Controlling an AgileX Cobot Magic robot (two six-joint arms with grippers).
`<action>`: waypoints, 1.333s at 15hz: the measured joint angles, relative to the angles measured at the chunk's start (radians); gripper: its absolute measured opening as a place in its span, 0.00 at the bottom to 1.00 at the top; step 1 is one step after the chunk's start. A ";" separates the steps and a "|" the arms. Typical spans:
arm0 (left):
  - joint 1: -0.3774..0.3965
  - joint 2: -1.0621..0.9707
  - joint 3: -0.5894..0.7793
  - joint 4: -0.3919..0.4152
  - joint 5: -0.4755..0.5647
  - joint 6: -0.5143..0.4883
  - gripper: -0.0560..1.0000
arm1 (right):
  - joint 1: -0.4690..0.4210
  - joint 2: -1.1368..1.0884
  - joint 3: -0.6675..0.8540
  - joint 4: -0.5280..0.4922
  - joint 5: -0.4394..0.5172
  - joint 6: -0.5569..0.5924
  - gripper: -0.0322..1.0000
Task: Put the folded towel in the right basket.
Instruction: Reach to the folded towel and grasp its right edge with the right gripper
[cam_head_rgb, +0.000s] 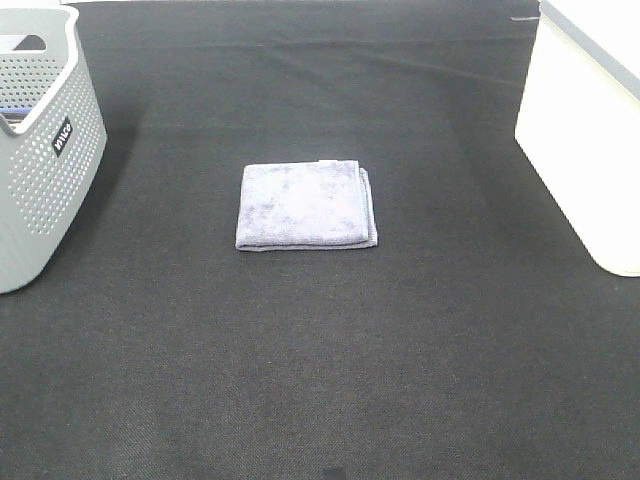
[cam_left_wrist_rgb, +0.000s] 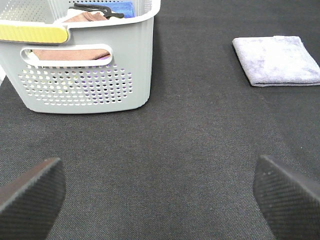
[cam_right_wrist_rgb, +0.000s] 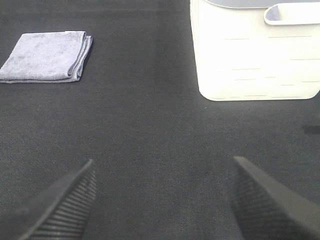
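Note:
A folded lavender-grey towel (cam_head_rgb: 306, 205) lies flat in the middle of the black mat. It also shows in the left wrist view (cam_left_wrist_rgb: 277, 61) and in the right wrist view (cam_right_wrist_rgb: 46, 56). The right basket (cam_head_rgb: 588, 130) is white and stands at the right edge; the right wrist view shows its wall (cam_right_wrist_rgb: 255, 60). My left gripper (cam_left_wrist_rgb: 157, 192) is open and empty, high over the mat, well short of the towel. My right gripper (cam_right_wrist_rgb: 162, 200) is open and empty, between towel and white basket. Neither gripper shows in the high view.
A grey perforated basket (cam_head_rgb: 45, 150) stands at the left edge; in the left wrist view (cam_left_wrist_rgb: 82, 75) it holds several cloths. The black mat (cam_head_rgb: 320, 360) covers the whole table.

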 joint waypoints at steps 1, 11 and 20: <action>0.000 0.000 0.000 0.000 0.000 0.000 0.97 | 0.000 0.000 0.000 0.000 0.000 0.000 0.71; 0.000 0.000 0.000 0.000 0.000 0.000 0.97 | 0.000 0.000 0.000 0.000 0.000 0.000 0.71; 0.000 0.000 0.000 0.000 0.000 0.000 0.97 | 0.000 0.000 0.000 0.000 0.000 0.000 0.71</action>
